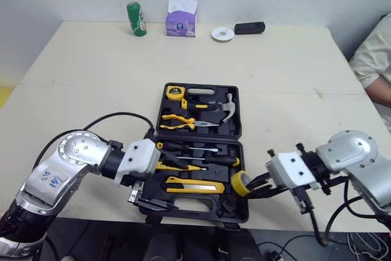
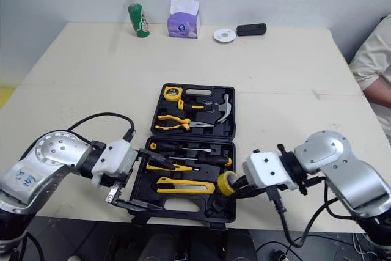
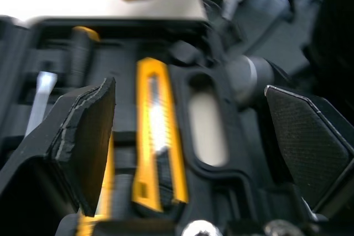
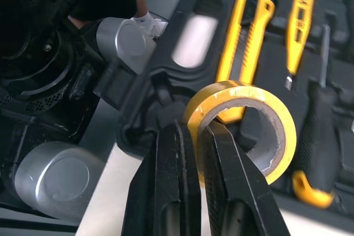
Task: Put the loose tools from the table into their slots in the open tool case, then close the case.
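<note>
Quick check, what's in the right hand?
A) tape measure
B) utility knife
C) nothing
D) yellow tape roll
D: the right hand is clamped on the wall of the yellow tape roll, holding it at the near right corner of the open tool case.

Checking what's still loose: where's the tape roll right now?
In the eye views, the tape roll is pinched in the right gripper over the case's near right corner, beside the utility knife.
</note>
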